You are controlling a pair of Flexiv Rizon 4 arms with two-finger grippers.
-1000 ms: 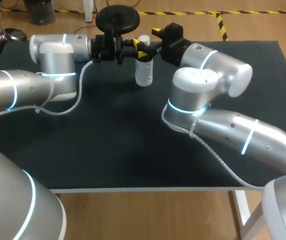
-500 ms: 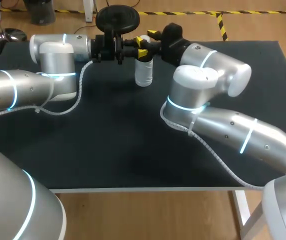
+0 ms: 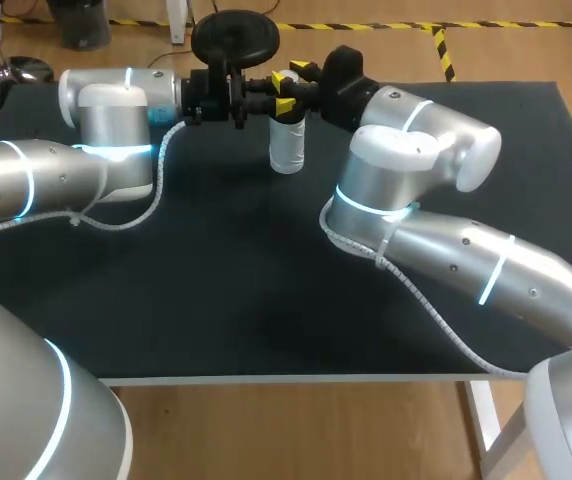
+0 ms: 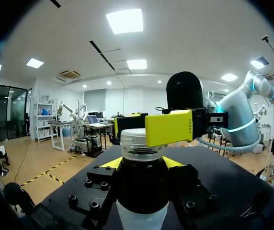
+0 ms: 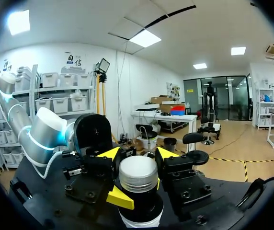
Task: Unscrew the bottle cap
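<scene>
Bottle cap (image 5: 138, 173) is sitting on the clear bottle (image 3: 287, 150) near the table's (image 3: 266, 300) far edge, with the left gripper (image 4: 142, 165) clamping the neck and the right gripper (image 5: 138, 190) pinching the cap, so the twisting itself is probably all remaining.

arms (image 3: 436, 150): rounded silver casings, cyan light rings | cables (image 3: 162, 160): white
</scene>
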